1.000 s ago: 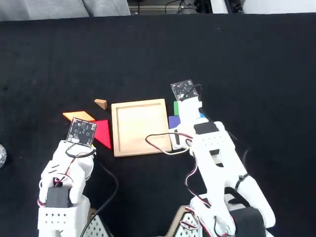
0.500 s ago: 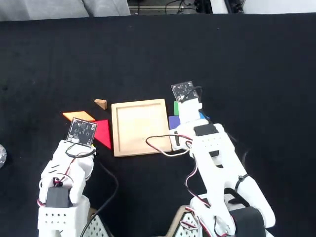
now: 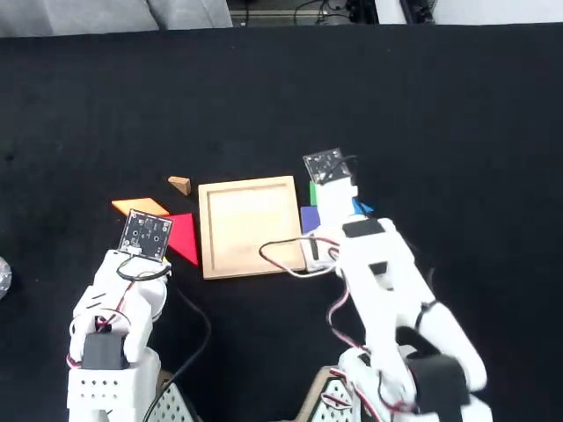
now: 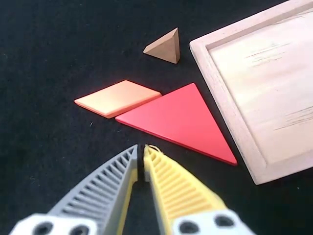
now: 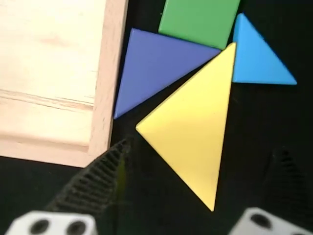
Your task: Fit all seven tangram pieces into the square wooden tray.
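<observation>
The square wooden tray (image 3: 248, 224) lies with nothing inside it. Off one side rest a red triangle (image 4: 181, 120), an orange parallelogram (image 4: 117, 98) and a small brown triangle (image 4: 164, 47). My left gripper (image 4: 142, 149) is shut and holds nothing, just short of the red triangle's edge. On the tray's other side a yellow triangle (image 5: 195, 127), a violet-blue triangle (image 5: 156, 66), a green square (image 5: 198, 19) and a light blue triangle (image 5: 254, 58) sit packed together. My right gripper (image 5: 203, 149) hangs open above the yellow triangle, one finger on each side.
The black table (image 3: 440, 114) stretches wide beyond the pieces. In the high view the right arm (image 3: 369, 255) covers most of the pieces on its side; the green square (image 3: 314, 192) and light blue triangle (image 3: 361, 208) peek out.
The right arm has shifted slightly over its pieces, uncovering a bit more of the light blue triangle. The left arm has stayed still.
</observation>
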Tool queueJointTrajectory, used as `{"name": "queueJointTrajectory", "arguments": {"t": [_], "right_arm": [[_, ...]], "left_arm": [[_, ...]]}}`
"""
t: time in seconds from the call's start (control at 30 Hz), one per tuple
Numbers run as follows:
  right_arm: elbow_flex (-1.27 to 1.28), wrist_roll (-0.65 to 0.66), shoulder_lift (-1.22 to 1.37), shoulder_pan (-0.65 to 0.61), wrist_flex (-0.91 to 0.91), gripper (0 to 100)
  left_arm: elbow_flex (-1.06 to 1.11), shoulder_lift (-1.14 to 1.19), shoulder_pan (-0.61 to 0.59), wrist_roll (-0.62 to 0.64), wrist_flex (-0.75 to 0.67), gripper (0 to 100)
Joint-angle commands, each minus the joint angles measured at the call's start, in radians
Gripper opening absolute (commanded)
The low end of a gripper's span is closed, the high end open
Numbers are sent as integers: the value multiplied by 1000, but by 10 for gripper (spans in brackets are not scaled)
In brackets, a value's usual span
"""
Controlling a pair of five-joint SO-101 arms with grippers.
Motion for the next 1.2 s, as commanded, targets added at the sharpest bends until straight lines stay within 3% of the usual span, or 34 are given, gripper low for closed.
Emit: {"name": "queueJointTrajectory", "arguments": {"t": [0.0,0.97,1.17], "right_arm": [[-84,0,68,2,-6,410],[-255,-9,262,3,55,408],[-266,-9,269,3,72,241]], "left_arm": [[21,-2,-7,-5,-3,33],[21,-2,-7,-5,-3,33],[21,-2,-7,-5,-3,33]]}}
